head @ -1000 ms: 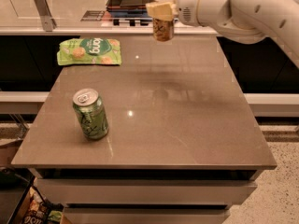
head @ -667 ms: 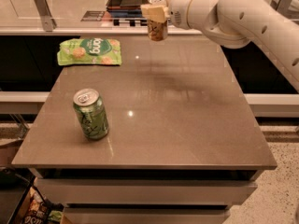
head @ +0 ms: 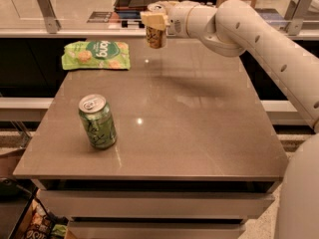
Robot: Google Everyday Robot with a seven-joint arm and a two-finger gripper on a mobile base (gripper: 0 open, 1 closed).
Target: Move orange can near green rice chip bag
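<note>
The orange can (head: pixel 156 36) has an orange-brown patterned body and hangs upright in the air over the table's far edge. My gripper (head: pixel 156 21) is shut on the orange can, its cream fingers clasping the can's upper half. The green rice chip bag (head: pixel 96 55) lies flat at the table's far left corner, to the left of the can and gripper and a little nearer to the camera. The white arm (head: pixel 249 34) reaches in from the right.
A green patterned can (head: pixel 97 122) stands upright on the brown table (head: pixel 199 128) near the front left. A counter with a railing runs behind the table. A basket sits on the floor at the lower left (head: pixel 35 223).
The gripper has carried the orange can leftwards along the far edge, closer to the green rice chip bag. The bag and the green can have not moved.
</note>
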